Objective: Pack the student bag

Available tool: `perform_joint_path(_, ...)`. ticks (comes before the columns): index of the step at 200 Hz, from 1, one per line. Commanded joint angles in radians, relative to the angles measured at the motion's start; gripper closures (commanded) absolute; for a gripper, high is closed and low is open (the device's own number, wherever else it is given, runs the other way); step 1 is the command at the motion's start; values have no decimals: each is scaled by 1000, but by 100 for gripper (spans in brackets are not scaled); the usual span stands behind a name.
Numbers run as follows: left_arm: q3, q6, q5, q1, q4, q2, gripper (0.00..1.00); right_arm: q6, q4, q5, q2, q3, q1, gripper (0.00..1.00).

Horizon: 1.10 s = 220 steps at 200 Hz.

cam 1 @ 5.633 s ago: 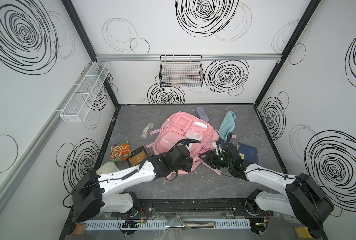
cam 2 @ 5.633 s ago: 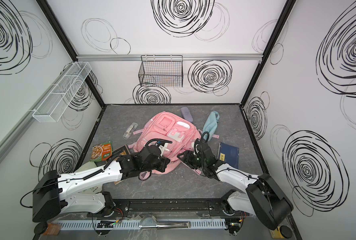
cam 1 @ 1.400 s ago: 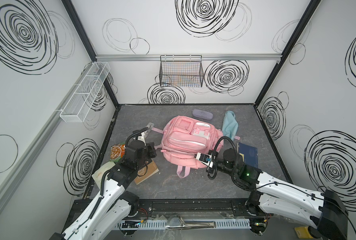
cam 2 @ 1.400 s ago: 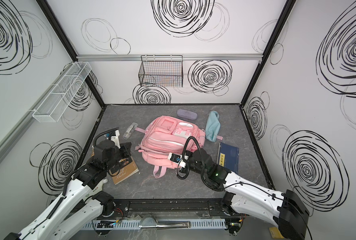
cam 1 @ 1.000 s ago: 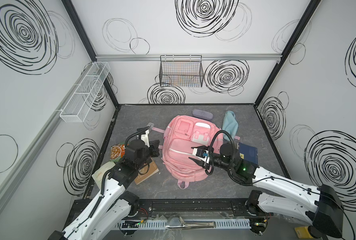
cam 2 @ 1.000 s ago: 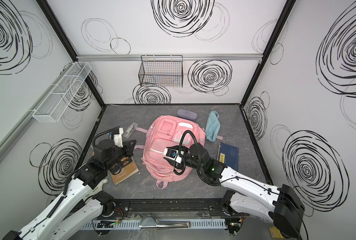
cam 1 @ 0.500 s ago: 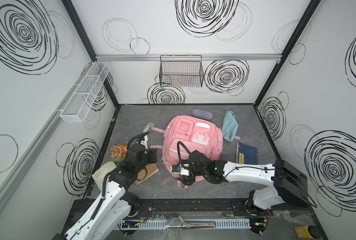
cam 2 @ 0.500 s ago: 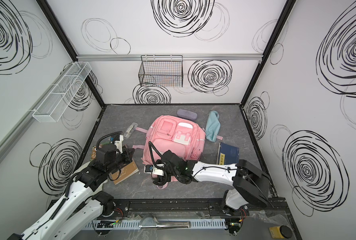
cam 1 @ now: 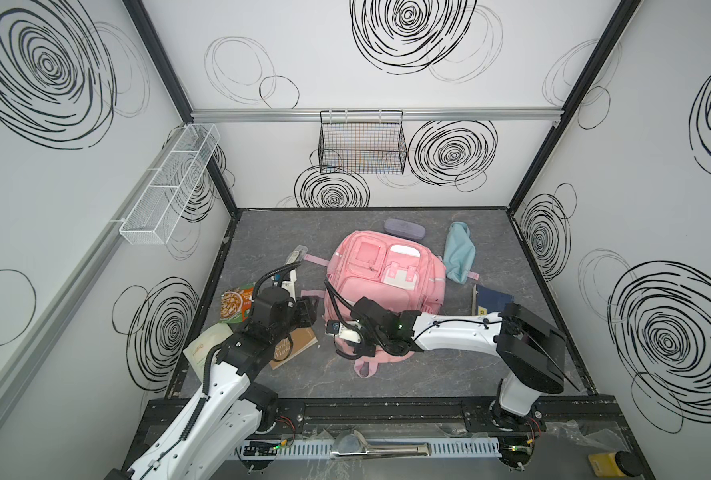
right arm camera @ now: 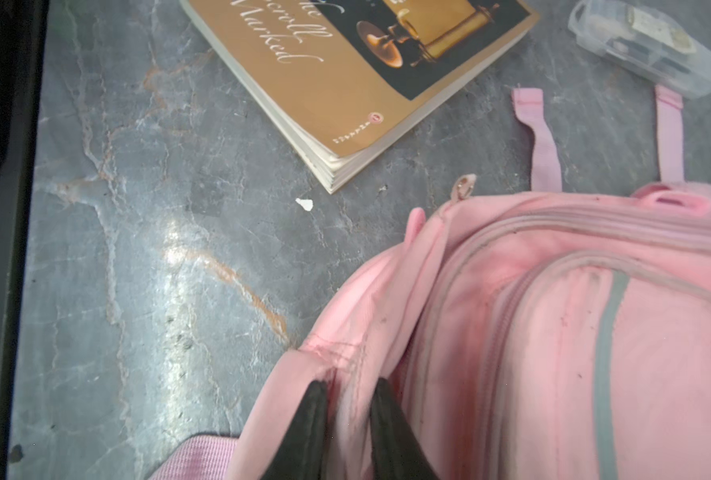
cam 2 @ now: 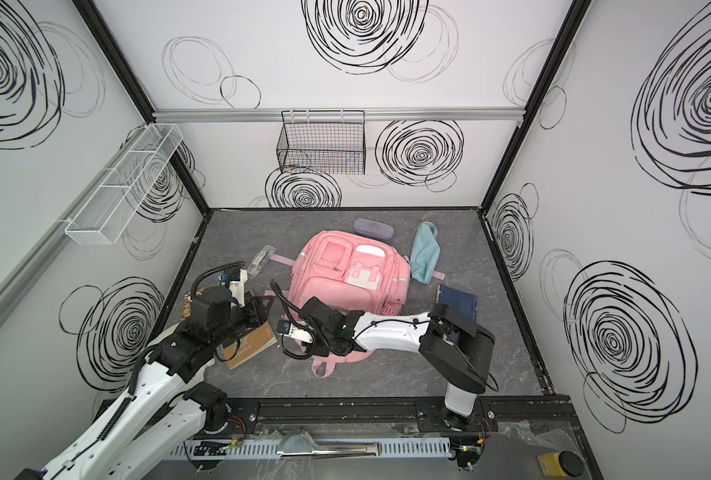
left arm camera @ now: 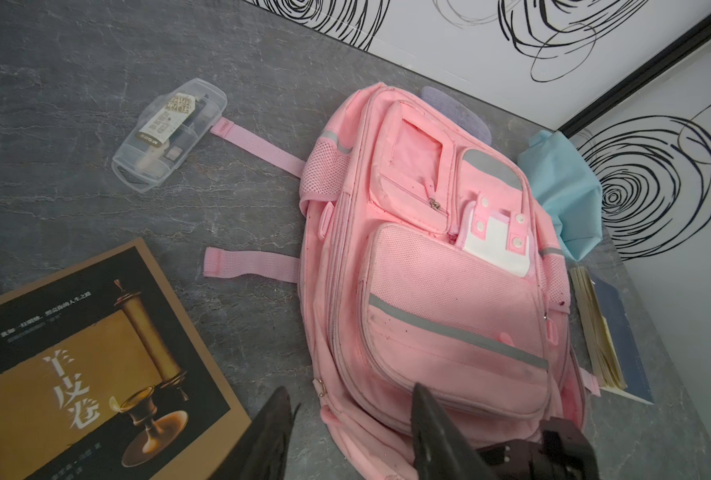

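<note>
Your right pincer [right arm camera: 350, 384] nips the bag's [cam 1: 387, 291] near rim, its length running toward the back wall, while your left pincer [left arm camera: 350, 388] hangs spread beside it.

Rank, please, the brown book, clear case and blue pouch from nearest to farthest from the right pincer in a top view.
Right pincer, at the near end of the bag:
1. Brown book, just left.
2. Clear case, far left.
3. Blue pouch, far right, past the bag.
</note>
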<state>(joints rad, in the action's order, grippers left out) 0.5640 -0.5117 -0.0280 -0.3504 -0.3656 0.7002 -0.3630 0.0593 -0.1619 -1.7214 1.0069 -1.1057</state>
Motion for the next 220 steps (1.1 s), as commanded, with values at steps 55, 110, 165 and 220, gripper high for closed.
perform_joint_path(55, 20, 13, -18, 8, 17, -2, 49, 78, -19, 30, -2, -58, -2, 57)
perform_joint_path(110, 18, 22, -38, 8, 30, 3, 49, 94, -13, -59, 42, -25, 35, 100)
perform_joint_path(165, -9, -25, -174, 8, 104, 28, 48, 144, -149, -80, 293, -113, 91, 100)
perform_joint_path(220, -58, -165, -395, 8, 277, 69, 50, 160, -355, -23, 473, -266, 96, 100)
